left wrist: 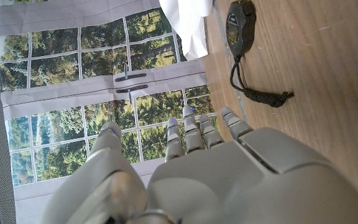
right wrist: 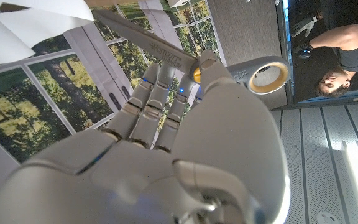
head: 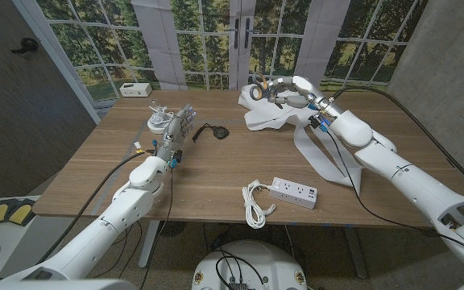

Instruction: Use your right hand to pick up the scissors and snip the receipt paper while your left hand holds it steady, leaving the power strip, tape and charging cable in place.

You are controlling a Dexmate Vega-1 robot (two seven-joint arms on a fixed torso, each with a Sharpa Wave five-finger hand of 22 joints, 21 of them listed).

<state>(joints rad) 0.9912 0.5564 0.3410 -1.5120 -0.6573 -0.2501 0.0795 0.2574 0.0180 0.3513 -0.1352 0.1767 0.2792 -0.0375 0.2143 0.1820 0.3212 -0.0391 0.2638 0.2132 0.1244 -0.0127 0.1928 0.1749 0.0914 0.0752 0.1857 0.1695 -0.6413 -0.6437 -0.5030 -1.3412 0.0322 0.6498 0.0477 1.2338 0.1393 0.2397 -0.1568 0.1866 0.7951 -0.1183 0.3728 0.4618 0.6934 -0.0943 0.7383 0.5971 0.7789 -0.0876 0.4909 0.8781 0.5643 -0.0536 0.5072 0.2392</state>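
Note:
My right hand [head: 300,90] holds the scissors [head: 262,91] in the air over the far side of the table, above the white receipt paper [head: 274,118]. The grey handles with yellow-lined rings point left. In the right wrist view the blade [right wrist: 146,38] reaches out past the fingers [right wrist: 143,99] toward the paper [right wrist: 23,25], and a handle ring [right wrist: 267,74] shows beside the hand. A long strip of the paper [head: 316,157] runs toward the table's front. My left hand [head: 174,131] is up on the left side of the table, fingers [left wrist: 188,134] apart and holding nothing, well apart from the paper [left wrist: 190,25].
A black tape [head: 217,132] with a cord lies just right of my left hand, also seen as the tape [left wrist: 240,23] in the left wrist view. The white power strip [head: 294,192] and coiled white charging cable [head: 254,203] lie near the front edge. A person [right wrist: 347,56] shows off to the side.

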